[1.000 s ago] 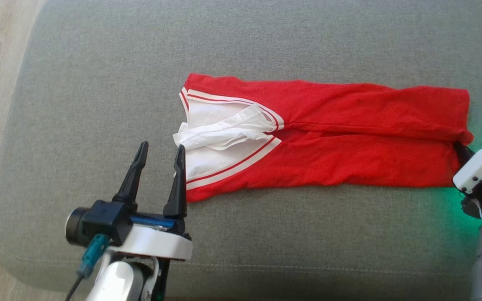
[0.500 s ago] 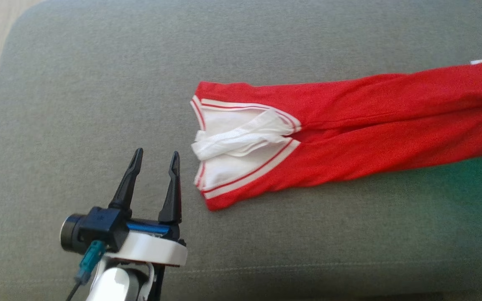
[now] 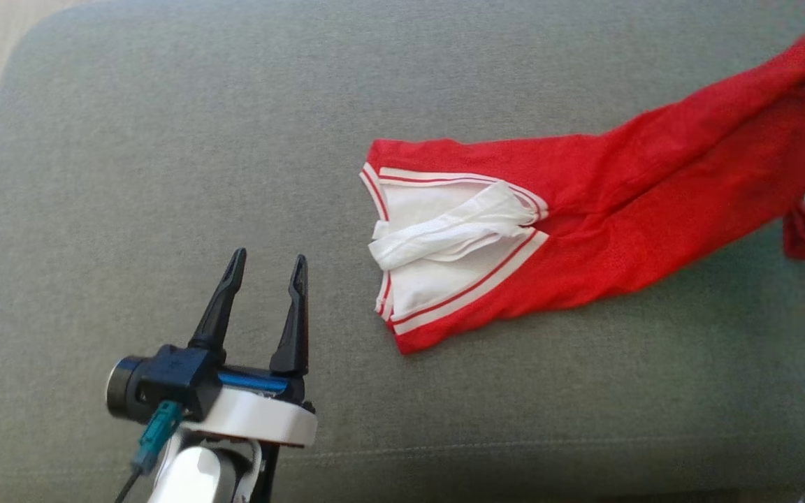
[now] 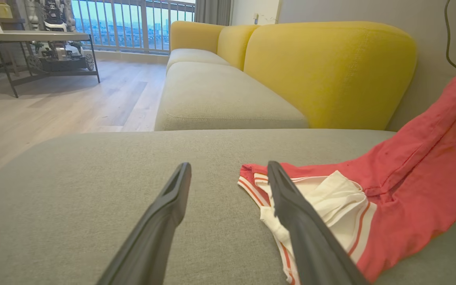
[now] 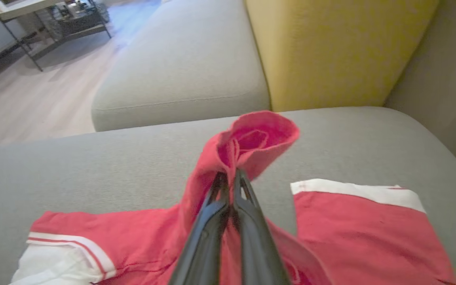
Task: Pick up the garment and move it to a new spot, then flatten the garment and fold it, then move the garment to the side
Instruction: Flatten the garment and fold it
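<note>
Red garment point(image 3: 584, 230) pinched aloft, right jaws; left jaws spread.

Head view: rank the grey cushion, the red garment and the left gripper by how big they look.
1. grey cushion, largest by far.
2. red garment, running off the right edge.
3. left gripper, smallest, though being nearer the camera enlarges it.

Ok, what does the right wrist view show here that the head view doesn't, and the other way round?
Right wrist view: the right gripper shut on a bunched fold of the red, white-trimmed fabric garment, with a yellow upholstered sofa backrest behind. Head view: the left gripper, open and holding nothing, left of the garment's white-lined end. Both: the garment trailing across the grey fabric sofa cushion.
</note>
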Motion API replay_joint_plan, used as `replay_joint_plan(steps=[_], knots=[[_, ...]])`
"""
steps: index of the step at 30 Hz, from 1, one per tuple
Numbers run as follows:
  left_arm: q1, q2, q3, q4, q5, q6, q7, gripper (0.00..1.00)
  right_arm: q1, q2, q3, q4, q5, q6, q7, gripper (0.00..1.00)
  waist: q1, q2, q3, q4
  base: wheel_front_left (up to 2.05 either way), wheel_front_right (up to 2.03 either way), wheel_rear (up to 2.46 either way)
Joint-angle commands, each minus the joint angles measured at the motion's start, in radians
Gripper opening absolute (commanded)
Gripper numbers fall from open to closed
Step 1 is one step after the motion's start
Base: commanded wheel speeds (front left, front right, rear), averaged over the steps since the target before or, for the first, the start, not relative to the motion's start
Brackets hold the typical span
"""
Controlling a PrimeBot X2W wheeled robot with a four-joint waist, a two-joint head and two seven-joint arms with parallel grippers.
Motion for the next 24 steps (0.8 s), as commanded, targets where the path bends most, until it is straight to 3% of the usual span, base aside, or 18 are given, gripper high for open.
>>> replay_joint_plan(steps=[1, 11, 24], knots=[[-0.034, -0.006, 0.035, -0.031, 0.01, -0.003, -0.006, 1.0, -0.02, 0.011, 0.052, -0.064, 0.015, 0.0, 0.013, 0.0, -0.0001, 0.0, -0.004, 0.02, 0.0, 0.0, 0.0], [-0.019, -0.018, 0.032, -0.031, 0.009, -0.006, -0.006, 1.0, 0.023, 0.059, 0.238, -0.088, 0.084, 0.0, 0.013, 0.0, -0.0001, 0.0, -0.019, 0.111, 0.0, 0.0, 0.0], [-0.011, -0.029, 0.015, -0.015, 0.0, -0.011, -0.006, 1.0, 0.058, 0.061, 0.452, 0.118, 0.224, 0.0, -0.104, 0.0, -0.0001, 0.0, -0.037, 0.213, 0.0, 0.0, 0.0]])
